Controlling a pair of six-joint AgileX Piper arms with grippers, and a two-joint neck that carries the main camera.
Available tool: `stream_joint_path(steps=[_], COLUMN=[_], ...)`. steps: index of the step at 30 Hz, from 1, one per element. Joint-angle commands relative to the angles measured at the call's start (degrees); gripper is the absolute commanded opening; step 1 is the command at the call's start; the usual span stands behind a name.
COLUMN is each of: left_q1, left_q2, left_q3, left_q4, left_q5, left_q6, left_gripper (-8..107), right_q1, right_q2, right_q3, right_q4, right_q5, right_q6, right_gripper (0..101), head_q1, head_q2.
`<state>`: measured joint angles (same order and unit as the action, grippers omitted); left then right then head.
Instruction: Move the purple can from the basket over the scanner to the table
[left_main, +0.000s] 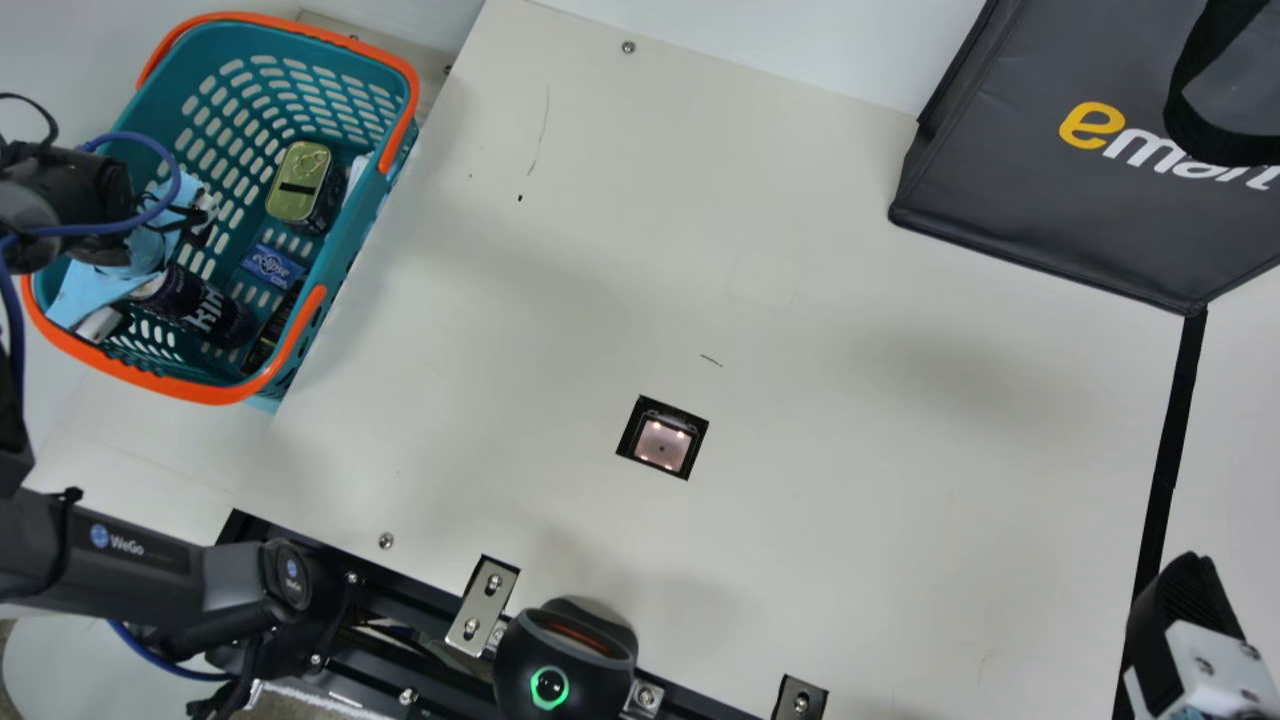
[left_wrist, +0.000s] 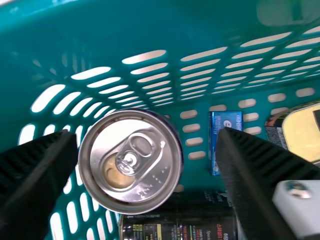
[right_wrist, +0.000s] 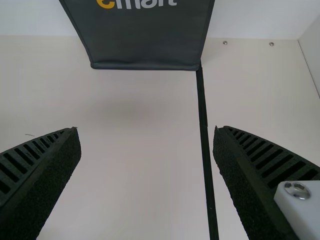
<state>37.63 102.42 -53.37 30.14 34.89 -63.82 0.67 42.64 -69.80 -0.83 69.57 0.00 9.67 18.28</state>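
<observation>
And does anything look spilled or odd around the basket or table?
No spill shows. Crumpled light blue material bunches beside the left gripper at the basket, oddly loose, where it might snag; small dark marks break the plain table.

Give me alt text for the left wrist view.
Left gripper open over a can, its silver pull-tab lid facing the camera, inside the teal basket. Nearby: a dark labelled item, a blue pack and a gold-topped tin.
</observation>
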Motion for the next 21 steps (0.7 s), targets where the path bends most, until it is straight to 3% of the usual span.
stream_joint_path(steps=[1, 11, 21], left_q1=[0.0, 0.0, -0.7], left_q2=[0.0, -0.4, -6.2], left_q3=[0.0, 0.2, 1.6], left_q4=[0.1, -0.1, -1.9], left_q5=[-0.2, -0.5, -1.5], left_q6=[-0.1, -0.2, 1.0], left_gripper=[57, -8, -8], right_q1=[0.0, 0.0, 0.0], right_q2=[0.0, 0.0, 0.0], right_q3=[0.0, 0.0, 0.0], right_q4=[0.0, 0.0, 0.0], right_q5=[0.0, 0.0, 0.0], right_q6=[0.0, 0.0, 0.0], right_gripper=[95, 95, 95], head_q1=[-1.7, -1.7, -1.7], head_q2=[0.1, 0.1, 0.1])
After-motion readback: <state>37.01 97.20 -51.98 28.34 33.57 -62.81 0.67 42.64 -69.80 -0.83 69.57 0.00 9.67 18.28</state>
